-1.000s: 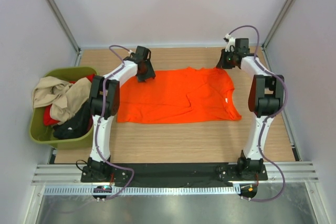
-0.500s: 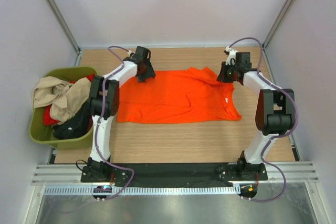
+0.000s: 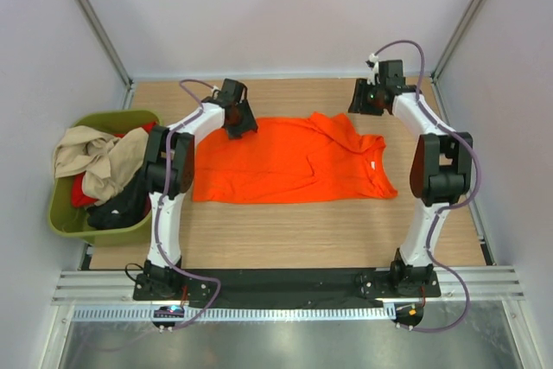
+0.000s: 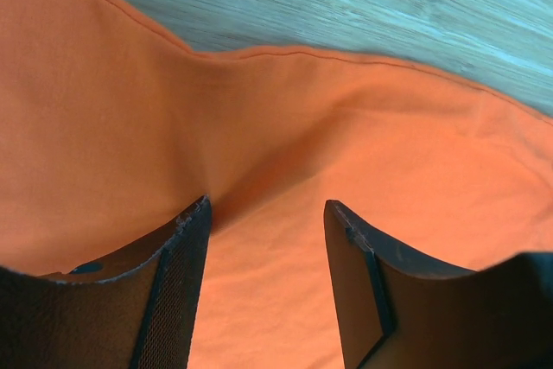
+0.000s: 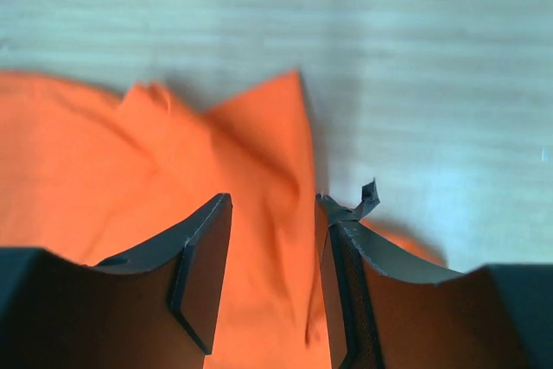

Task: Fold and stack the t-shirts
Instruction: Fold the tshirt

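Tools on both arms are released, their fingers spread apart with nothing gripped. The left tool [image 3: 241,129] hangs over the far left corner of the orange t-shirt [image 3: 294,162]; in its wrist view its fingers [image 4: 177,291] stand apart with a soft ridge of orange cloth rising between them. The right tool [image 3: 358,104] sits near the counter's far right corner, just beyond the shirt's far sleeve; in its wrist view the fingers [image 5: 203,270] are spread over a crumpled point of orange cloth and bare wood.

Pale grey walls [image 3: 285,6] close in the space on three sides, with slanting metal posts [image 3: 91,19] at the two far corners. A light wooden counter [image 3: 285,235] fills the floor of this booth, its grain running left to right.

The orange t-shirt lies spread nearly flat across the middle of the counter, closer to the far edge than the near one. Its neck points to the right edge and its hem to the left edge. The far sleeve is rumpled.

An olive-green tub [image 3: 65,222] stands at the counter's left edge. It holds a loose heap: beige cloth [image 3: 86,157] on top, red cloth [image 3: 82,192] beneath it, black cloth [image 3: 121,205] toward the near side.

A black base plate [image 3: 285,281] runs along the near edge and carries both arms. Purple cables [image 3: 402,45] loop from each arm. A small white label [image 3: 376,164] shows at the shirt's neck.
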`<state>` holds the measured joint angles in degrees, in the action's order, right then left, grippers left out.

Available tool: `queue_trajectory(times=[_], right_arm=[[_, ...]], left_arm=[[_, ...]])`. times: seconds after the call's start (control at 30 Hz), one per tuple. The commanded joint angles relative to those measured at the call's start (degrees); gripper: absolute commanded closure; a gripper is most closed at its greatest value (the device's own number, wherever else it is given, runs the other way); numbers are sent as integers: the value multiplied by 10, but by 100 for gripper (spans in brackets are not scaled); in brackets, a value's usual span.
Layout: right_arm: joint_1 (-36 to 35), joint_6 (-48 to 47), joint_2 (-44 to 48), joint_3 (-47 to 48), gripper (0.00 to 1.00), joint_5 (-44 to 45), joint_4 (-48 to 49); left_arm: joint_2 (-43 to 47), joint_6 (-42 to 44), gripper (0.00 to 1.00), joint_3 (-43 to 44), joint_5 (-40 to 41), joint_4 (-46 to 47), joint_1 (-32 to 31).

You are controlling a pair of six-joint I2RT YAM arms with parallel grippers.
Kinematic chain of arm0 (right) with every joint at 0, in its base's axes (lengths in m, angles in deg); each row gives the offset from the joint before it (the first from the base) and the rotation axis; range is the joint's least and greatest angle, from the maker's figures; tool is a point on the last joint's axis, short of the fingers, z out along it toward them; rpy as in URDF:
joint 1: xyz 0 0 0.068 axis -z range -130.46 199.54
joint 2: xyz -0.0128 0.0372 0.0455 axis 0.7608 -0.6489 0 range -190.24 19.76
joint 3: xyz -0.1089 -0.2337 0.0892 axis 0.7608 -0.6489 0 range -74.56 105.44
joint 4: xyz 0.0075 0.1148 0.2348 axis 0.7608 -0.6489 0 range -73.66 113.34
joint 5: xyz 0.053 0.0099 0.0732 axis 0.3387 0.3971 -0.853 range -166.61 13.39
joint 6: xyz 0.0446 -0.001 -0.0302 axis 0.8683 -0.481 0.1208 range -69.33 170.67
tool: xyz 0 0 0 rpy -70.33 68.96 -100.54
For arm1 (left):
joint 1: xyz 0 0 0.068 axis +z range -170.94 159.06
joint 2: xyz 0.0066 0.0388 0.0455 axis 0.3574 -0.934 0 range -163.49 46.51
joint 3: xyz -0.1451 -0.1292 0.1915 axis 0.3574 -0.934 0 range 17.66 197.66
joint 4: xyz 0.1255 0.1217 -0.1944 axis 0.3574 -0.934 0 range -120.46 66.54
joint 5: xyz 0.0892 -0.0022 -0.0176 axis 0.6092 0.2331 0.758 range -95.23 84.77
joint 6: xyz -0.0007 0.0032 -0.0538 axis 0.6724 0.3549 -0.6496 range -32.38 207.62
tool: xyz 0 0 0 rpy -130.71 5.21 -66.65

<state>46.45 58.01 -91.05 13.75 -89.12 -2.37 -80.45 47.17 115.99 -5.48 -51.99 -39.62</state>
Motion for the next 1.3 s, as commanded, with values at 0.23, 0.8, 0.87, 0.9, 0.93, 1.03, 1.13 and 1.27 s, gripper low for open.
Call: queue_trajectory(times=[0.23, 0.8, 0.87, 0.9, 0.93, 1.03, 1.13, 1.27], right_arm=[[-20, -51, -191, 200, 53, 18, -33], [-16, -51, -123, 111, 99, 28, 119], [-7, -42, -81, 73, 99, 21, 161], [-3, -38, -71, 52, 99, 16, 187], [0, -29, -55, 43, 99, 13, 194], [5, -24, -41, 18, 99, 1, 210], [8, -15, -15, -35, 99, 0, 254], [10, 13, 2, -67, 99, -12, 294]], left_arm=[[28, 2, 43, -9, -19, -15, -7], [23, 142, 41, 140, 176, -132, 29], [8, 179, 41, 156, 138, -129, 43], [2, 189, 41, 174, 127, -132, 47], [-3, 213, 41, 186, 119, -134, 53], [-29, 230, 42, 222, 122, -147, 67], [-50, 237, 42, 240, 119, -150, 81], [-72, 257, 43, 245, 105, -148, 101]])
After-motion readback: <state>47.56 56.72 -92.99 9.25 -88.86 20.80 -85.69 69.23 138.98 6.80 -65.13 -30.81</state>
